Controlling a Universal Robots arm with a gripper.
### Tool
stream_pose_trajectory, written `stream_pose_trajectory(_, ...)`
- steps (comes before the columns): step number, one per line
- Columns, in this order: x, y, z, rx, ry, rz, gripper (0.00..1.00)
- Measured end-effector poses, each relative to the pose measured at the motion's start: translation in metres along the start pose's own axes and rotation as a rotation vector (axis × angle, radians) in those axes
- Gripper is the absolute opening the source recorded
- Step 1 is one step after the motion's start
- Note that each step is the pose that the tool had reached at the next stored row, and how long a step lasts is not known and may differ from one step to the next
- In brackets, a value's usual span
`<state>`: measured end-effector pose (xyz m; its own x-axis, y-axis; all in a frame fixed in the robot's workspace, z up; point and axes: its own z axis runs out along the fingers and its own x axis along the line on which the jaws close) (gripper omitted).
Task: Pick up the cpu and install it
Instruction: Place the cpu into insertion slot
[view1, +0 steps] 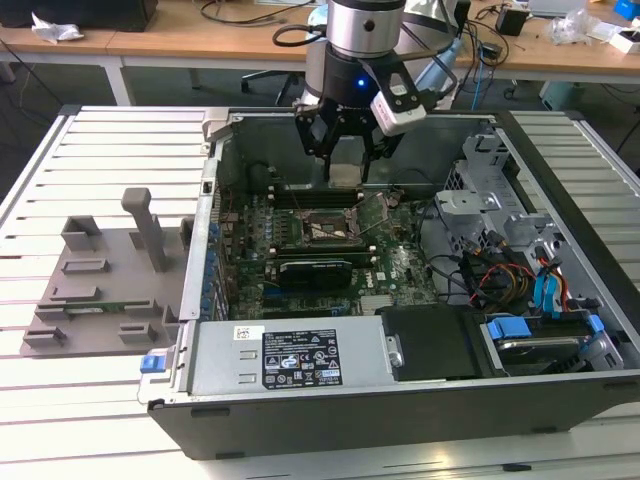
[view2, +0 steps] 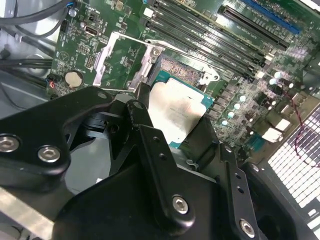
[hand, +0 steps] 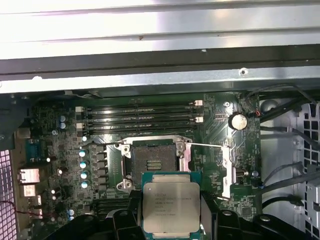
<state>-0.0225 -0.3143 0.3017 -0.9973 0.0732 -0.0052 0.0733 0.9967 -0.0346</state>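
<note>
My gripper (view1: 345, 158) hangs inside the open computer case, above the back part of the motherboard, shut on the cpu (hand: 171, 202). The cpu is a flat square chip with a silvery top and a green edge, pinched between the black fingers (view2: 145, 135) in both wrist views. Its silvery top (view2: 175, 112) hovers over the open socket (hand: 154, 161), apart from it. The socket (view1: 325, 231) sits mid-board with its metal frame (hand: 226, 170) swung open to one side and its thin lever (view1: 375, 212) raised.
Memory slots (hand: 140, 117) run beside the socket toward the case wall. A black card (view1: 315, 270) lies in front of the socket. Cables and drive bays (view1: 530, 290) fill the case at the exterior view's right. A grey plastic tray (view1: 105, 285) with upright posts lies outside the case at the exterior view's left.
</note>
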Motion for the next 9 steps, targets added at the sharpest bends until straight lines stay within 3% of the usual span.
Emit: stream_pose_trajectory(9, 0.0000, 0.0000, 0.0006, 0.0010, 0.0045, 0.132, 0.55)
